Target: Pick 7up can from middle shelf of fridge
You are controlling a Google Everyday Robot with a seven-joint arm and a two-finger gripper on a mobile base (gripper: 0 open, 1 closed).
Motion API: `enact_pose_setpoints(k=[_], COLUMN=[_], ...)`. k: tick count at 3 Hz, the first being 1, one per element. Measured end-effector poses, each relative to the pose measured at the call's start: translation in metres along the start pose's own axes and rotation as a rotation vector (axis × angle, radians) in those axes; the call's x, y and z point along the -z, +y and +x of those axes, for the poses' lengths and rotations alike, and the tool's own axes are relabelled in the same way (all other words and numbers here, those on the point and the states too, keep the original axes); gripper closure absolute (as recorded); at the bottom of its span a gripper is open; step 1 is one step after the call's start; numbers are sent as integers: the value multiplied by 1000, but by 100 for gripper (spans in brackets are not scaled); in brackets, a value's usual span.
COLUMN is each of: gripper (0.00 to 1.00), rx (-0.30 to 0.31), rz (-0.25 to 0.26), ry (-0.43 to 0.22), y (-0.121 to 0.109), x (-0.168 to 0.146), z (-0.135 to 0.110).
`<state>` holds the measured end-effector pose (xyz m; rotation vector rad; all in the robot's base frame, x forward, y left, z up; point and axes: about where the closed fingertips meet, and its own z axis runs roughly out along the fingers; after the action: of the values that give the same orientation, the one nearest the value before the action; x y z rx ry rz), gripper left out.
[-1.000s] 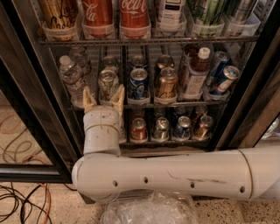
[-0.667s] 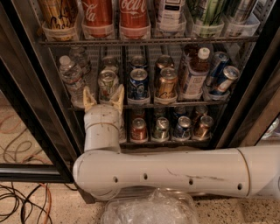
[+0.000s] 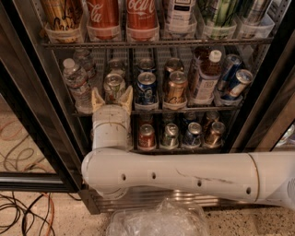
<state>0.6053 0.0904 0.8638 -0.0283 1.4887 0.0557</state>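
Note:
The 7up can [image 3: 114, 85] has a silver top and a pale side. It stands at the front of the second lane from the left on the middle shelf [image 3: 184, 110] of the fridge [image 3: 41, 115]. My gripper [image 3: 112, 97] is at the shelf's front edge, right below and in front of the can. Its two cream fingertips [image 3: 97, 98] stand apart, one on each side of the can's lower part. The can's base is hidden behind the gripper. My white arm [image 3: 184, 173] crosses the bottom of the view.
A water bottle [image 3: 76, 85] stands left of the can, a blue can [image 3: 146, 87] and a copper-gold can [image 3: 175, 87] to its right. Coca-Cola cans [image 3: 142, 14] stand above, short cans [image 3: 146, 136] below. A clear plastic bag [image 3: 156, 221] and cables [image 3: 23, 212] lie on the floor.
My gripper has edged a little in towards the 7up can. The cans on the shelf have not moved.

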Motion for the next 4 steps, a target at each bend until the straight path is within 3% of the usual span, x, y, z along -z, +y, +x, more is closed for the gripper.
enact_pose_setpoints(k=[2,4], gripper=[31,73], rx=[-7,-14], rz=[2,-4], ry=[25,39], y=[-2,2], x=[-26,-33], z=[9,14])
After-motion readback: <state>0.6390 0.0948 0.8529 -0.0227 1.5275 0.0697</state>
